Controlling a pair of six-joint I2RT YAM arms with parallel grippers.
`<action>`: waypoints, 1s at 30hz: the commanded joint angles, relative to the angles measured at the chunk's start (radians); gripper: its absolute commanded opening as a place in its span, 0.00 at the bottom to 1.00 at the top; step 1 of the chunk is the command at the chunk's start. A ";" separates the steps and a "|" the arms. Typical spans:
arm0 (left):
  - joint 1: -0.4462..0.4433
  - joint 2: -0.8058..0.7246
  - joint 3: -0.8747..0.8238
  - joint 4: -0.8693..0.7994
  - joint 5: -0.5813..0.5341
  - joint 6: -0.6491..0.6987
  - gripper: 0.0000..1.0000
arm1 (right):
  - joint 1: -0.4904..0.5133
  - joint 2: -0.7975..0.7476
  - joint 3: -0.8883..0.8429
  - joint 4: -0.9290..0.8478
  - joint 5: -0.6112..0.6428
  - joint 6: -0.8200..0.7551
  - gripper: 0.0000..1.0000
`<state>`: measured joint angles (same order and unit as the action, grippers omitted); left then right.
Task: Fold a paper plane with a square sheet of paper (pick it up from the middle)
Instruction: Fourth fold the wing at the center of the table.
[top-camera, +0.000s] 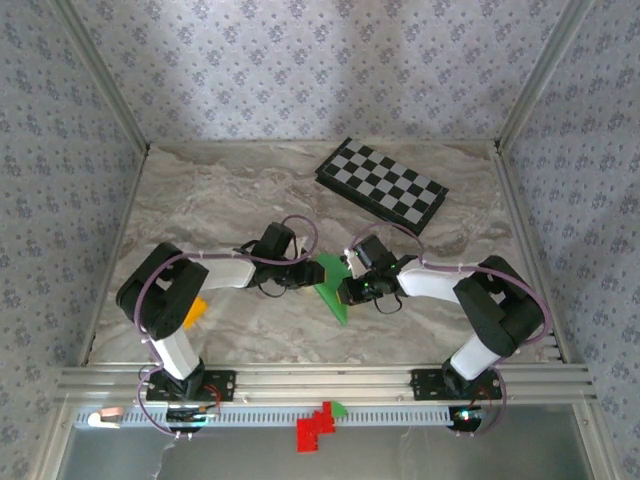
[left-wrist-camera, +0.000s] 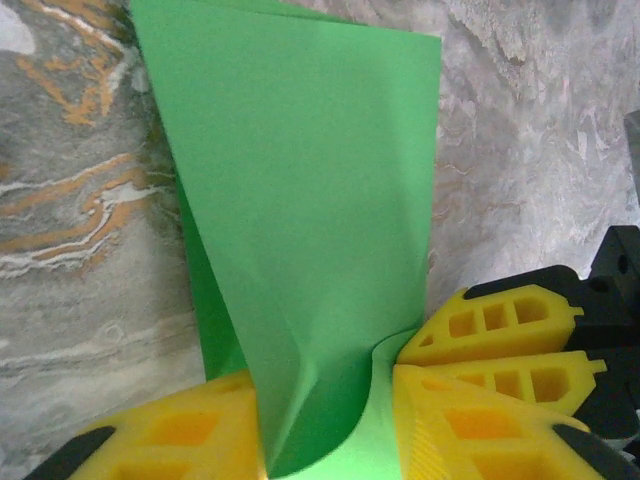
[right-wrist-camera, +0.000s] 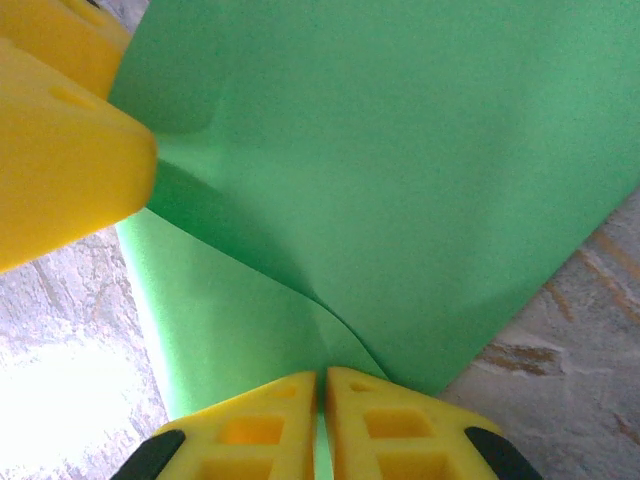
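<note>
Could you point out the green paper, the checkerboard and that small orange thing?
green paper (top-camera: 334, 298), top view, on its lower pointed part.
checkerboard (top-camera: 384, 186), top view, on the middle of the board.
orange block (top-camera: 194, 311), top view, on its visible part.

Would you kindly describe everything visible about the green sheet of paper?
The green sheet of paper is thin, plain and unmarked. It is partly folded, one layer curving softly over another, above the middle of the table. The right gripper pinches its edge; the left gripper has its fingers apart around a bent part.
</note>
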<state>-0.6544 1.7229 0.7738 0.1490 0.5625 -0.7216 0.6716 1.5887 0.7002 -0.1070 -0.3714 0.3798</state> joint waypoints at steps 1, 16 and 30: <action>0.007 0.014 0.035 -0.015 0.036 0.042 0.33 | -0.009 0.031 -0.014 -0.091 0.040 -0.012 0.14; 0.011 0.008 0.027 -0.041 0.017 -0.003 0.07 | -0.013 0.013 0.029 -0.123 0.016 -0.054 0.22; 0.018 -0.138 -0.042 -0.170 -0.077 -0.232 0.00 | 0.216 -0.196 0.056 -0.103 0.311 -0.161 0.48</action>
<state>-0.6453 1.6276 0.7422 0.0383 0.5083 -0.8833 0.8272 1.4071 0.7284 -0.2050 -0.2096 0.2535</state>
